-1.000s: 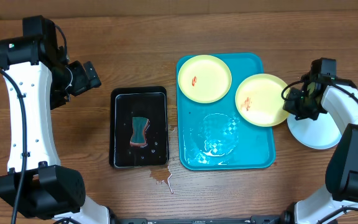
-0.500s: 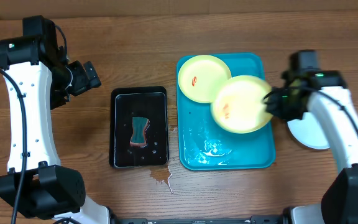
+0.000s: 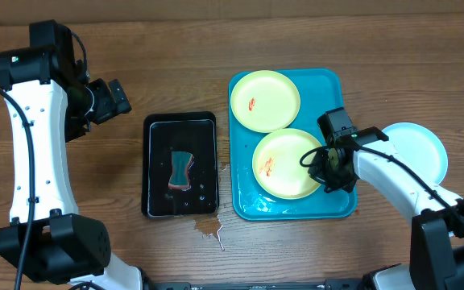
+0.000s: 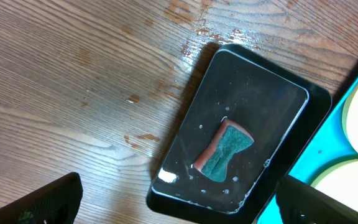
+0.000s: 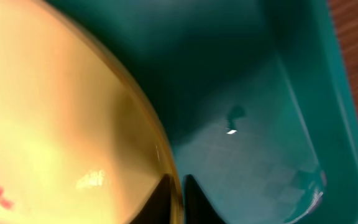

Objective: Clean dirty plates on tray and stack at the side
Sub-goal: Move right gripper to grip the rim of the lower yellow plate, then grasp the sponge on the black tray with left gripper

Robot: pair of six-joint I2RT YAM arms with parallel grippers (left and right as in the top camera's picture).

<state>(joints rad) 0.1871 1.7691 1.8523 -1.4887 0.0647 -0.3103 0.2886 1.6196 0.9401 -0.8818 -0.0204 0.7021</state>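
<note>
The turquoise tray (image 3: 329, 87) lies right of centre. One yellow-green plate (image 3: 264, 101) with a red smear sits at its far left. A second smeared plate (image 3: 284, 165) lies in the tray's near half. My right gripper (image 3: 333, 167) is shut on this plate's right rim. In the right wrist view the fingers (image 5: 174, 190) pinch the rim of the plate (image 5: 55, 124) over the tray floor (image 5: 260, 124). My left gripper (image 3: 111, 97) is open and empty, above the table left of the trays; its fingers (image 4: 179, 202) show spread wide.
A black tray (image 3: 155, 129) holding water and a teal-and-red sponge (image 3: 182, 169) sits left of the turquoise tray; both also show in the left wrist view, tray (image 4: 272, 106) and sponge (image 4: 225, 149). A pale round dish (image 3: 416, 151) lies on the table at the right. A small puddle (image 3: 212, 229) lies near the front edge.
My right gripper has carried the plate from the tray's right edge leftward and toward the front, down into the tray's near half. The pale dish at the right is now uncovered. The left arm is still.
</note>
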